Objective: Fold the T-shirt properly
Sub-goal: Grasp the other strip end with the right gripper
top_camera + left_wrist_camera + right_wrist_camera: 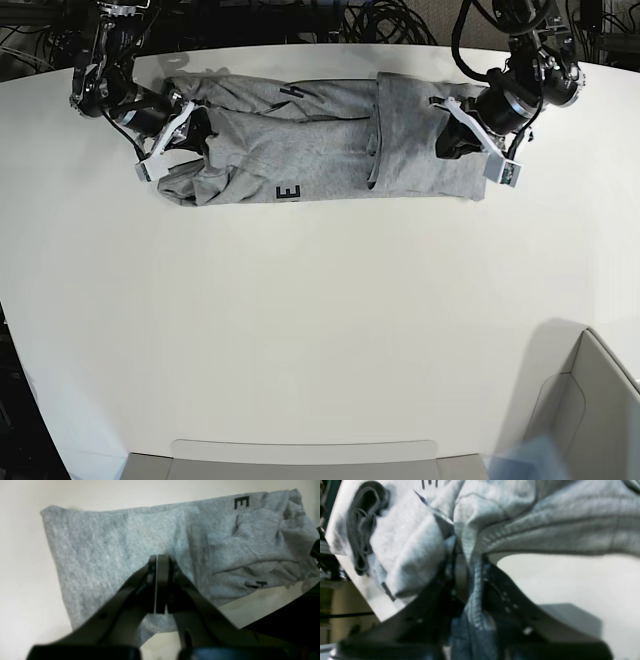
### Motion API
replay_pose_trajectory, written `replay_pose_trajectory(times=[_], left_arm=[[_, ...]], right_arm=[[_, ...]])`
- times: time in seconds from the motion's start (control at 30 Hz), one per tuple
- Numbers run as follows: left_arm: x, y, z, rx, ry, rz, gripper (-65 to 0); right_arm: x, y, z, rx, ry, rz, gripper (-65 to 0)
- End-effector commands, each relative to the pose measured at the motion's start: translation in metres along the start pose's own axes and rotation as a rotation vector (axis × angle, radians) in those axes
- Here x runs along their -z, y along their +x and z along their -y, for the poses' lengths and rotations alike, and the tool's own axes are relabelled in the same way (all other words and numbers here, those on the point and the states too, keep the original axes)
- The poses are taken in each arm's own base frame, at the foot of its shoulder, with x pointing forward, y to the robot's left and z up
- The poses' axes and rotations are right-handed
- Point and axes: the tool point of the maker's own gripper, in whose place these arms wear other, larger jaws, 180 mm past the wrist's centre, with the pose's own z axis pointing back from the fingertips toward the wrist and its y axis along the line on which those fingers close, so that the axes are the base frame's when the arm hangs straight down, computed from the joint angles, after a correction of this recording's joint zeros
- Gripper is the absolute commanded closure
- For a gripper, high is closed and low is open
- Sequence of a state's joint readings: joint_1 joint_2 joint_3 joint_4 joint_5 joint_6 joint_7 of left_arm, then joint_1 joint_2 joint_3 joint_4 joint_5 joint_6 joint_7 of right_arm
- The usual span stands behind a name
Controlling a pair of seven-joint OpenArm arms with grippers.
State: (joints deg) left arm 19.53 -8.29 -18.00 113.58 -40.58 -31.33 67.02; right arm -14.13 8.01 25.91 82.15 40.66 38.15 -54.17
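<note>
At the left of the base view the right hand is at the bunched end of the T-shirt. Its wrist view shows a ribbed hem or collar edge running down between the two fingers, so it is clamped on the cloth there.

The T-shirt lies in a long band across the far part of the white surface, already narrowed lengthwise — the sides look brought in, though the left end is crumpled and lumpy, with black letters showing on the front edge and near the top.

To the right, one end has been turned over onto the band and lies fairly flat and square. Over that flap hangs the left hand, its fingers pressed together with nothing between them; it does not touch the cloth.

My judgement: roughly midway. The right end is folded. What remains is to bring the crumpled left end over and smooth it into a tidy packet.
</note>
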Motion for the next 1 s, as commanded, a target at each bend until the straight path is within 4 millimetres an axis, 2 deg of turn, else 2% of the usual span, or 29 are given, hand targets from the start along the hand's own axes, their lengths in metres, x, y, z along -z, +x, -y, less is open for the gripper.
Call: replay_pose_trajectory(times=[0.0, 0.13, 0.27, 0.37, 0.5, 0.63, 0.77, 0.9, 0.97], left_arm=[[-0.002, 0.009, 0.004, 0.012, -0.016, 0.037, -1.2], [-0.002, 0.009, 0.005, 0.011, -0.018, 0.037, -1.2], [-0.002, 0.010, 0.005, 0.012, -0.018, 0.038, -1.2], [-0.003, 0.010, 0.005, 0.013, -0.019, 0.040, -1.2], [-0.004, 0.005, 0.005, 0.009, -0.017, 0.028, -1.2], [-0.006, 0.004, 0.003, 0.007, -0.011, 0.025, -1.2], [-0.007, -0.004, 0.003, -0.001, -0.009, 0.007, -1.2], [-0.009, -0.011, 0.002, -0.008, -0.003, -0.008, -1.2], [-0.016, -0.016, -0.009, -0.014, 0.029, -0.019, -1.2]], right_arm=[[-0.002, -0.007, 0.016, -0.011, -0.085, -0.074, 0.0], [-0.009, 0.007, 0.040, -0.056, -0.189, -0.099, 0.0], [-0.029, 0.030, 0.073, -0.088, -0.308, -0.106, 0.0], [-0.052, 0.050, 0.100, -0.069, -0.419, -0.077, 0.0], [-0.070, 0.066, 0.113, -0.114, -0.505, -0.067, 0.0], [-0.075, 0.087, 0.097, -0.212, -0.538, -0.040, 0.0], [-0.061, 0.104, 0.058, -0.347, -0.537, -0.016, 0.0], [-0.043, 0.111, 0.016, -0.473, -0.536, -0.023, 0.0], [-0.037, 0.114, -0.006, -0.532, -0.546, -0.033, 0.0]])
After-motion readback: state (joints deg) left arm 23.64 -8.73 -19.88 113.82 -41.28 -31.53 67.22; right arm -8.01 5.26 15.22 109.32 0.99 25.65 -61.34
